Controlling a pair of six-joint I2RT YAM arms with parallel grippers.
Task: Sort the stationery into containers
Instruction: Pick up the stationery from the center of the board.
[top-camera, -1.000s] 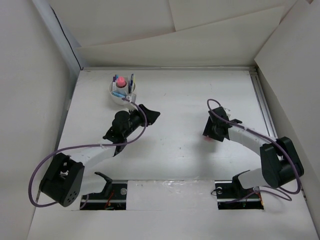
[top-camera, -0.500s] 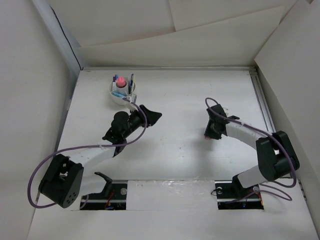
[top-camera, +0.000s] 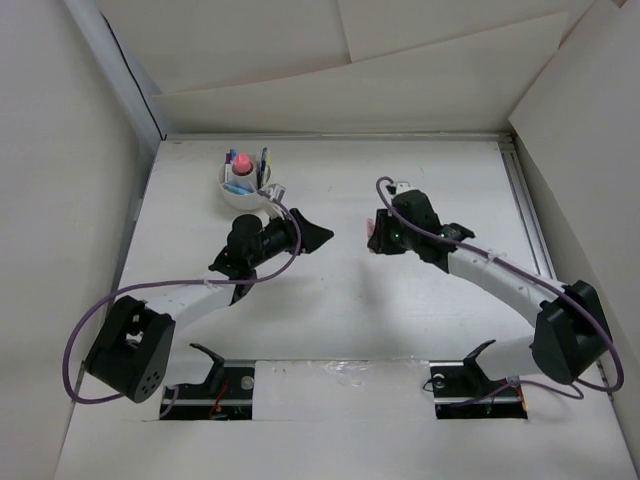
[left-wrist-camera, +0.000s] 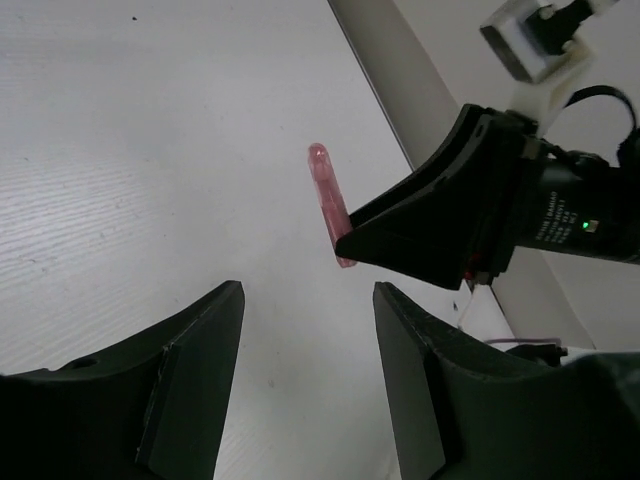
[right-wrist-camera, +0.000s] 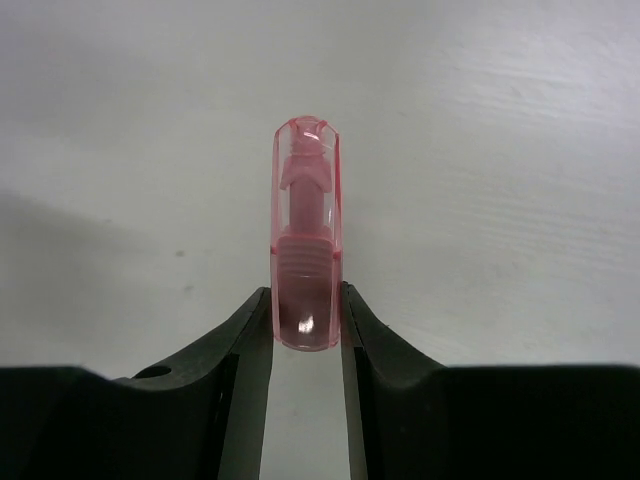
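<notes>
My right gripper (top-camera: 377, 232) is shut on a short clear pink stick (right-wrist-camera: 306, 240), held above the table near the middle. The stick also shows in the top view (top-camera: 373, 230) and in the left wrist view (left-wrist-camera: 330, 200). My left gripper (top-camera: 318, 237) is open and empty, a little left of the right gripper, its jaws pointing toward the stick. The round white cup (top-camera: 244, 184) stands at the back left, holding a pink-capped glue stick (top-camera: 242, 163) and several pens and sticks. The cup is behind the left gripper.
White walls close in the table on the left, back and right. A metal rail (top-camera: 528, 215) runs along the right edge. The arm bases sit at the near edge.
My right gripper has moved left and toward the back with the pink stick, nearer the left gripper. The left gripper has shifted slightly right.
</notes>
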